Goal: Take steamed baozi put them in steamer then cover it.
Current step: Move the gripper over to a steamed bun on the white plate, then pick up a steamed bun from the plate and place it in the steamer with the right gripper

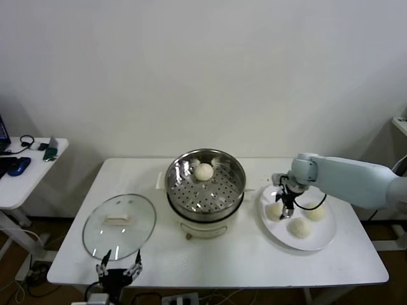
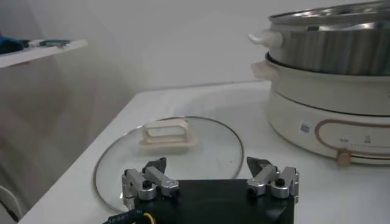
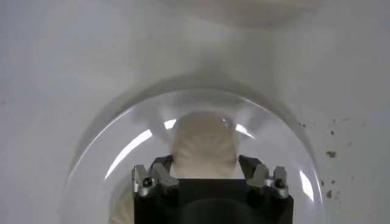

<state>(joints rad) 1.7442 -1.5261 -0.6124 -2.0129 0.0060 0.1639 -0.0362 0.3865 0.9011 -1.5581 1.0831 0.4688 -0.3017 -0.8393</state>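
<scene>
Head view: the right gripper (image 1: 284, 204) reaches down over the white plate (image 1: 324, 236) at the right end of the table (image 1: 254, 260), its fingers on either side of a steamed baozi (image 1: 275, 211) at the plate's near-left edge. From the right wrist view, the bun (image 3: 204, 146) sits directly ahead of the fingertips, pleats showing, with the two pads drawn in against its sides in what looks like a pinch just taking hold. Two more buns (image 1: 299, 227) lie on the plate just beyond and to the side of the hand. One baozi (image 1: 203, 171) already rests on the perforated floor of the steamer (image 1: 205, 184), well apart to the gripper's left, at the table's centre. The cover (image 1: 119, 223) lies flat on the table to the left of the steamer, handle up. The left gripper (image 1: 118, 270) hangs parked at the table's near edge just short of that lid, fingers spread wide and empty.

The step in hand appears to be picking the second bun. Next comes a straight lift clear of the plate's rim, then a carry across to the steamer, high enough to pass its wall, with a grip gentle enough not to dent soft dough.
</scene>
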